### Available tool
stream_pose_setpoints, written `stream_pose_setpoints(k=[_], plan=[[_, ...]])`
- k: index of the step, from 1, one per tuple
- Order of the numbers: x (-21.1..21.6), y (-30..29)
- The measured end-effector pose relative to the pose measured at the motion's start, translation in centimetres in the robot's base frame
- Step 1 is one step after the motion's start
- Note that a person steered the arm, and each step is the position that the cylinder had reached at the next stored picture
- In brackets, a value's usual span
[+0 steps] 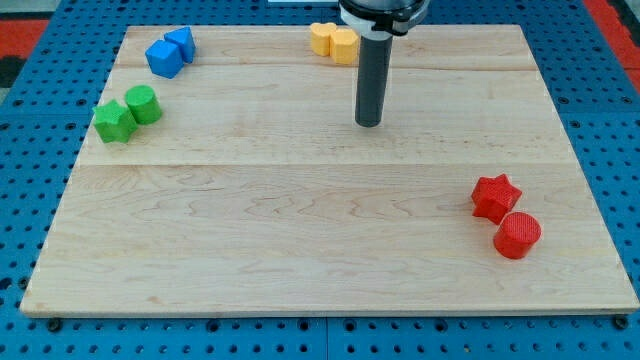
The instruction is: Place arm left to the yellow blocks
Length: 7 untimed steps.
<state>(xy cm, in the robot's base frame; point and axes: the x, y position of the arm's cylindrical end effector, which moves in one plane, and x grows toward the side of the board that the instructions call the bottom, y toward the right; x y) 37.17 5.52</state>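
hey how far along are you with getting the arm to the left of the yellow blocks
Nothing looks done yet. My tip rests on the board below and slightly to the view's right of the two yellow blocks, touching neither. Left: move to the spot on the yellow pair's left side, at the view's top.

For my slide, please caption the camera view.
My tip rests below and right of the yellow blocks on the wooden board.

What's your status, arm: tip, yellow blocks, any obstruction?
My tip below and right of yellow blocks, apart. Not yet at their left. Board between is open.
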Motion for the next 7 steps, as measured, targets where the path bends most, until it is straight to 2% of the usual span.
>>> stream_pose_setpoints(k=[3,4,5,7], plan=[[-0.3,2.6],[-1.8,2.5],[-4.8,-4.1],[-5.6,-6.1]])
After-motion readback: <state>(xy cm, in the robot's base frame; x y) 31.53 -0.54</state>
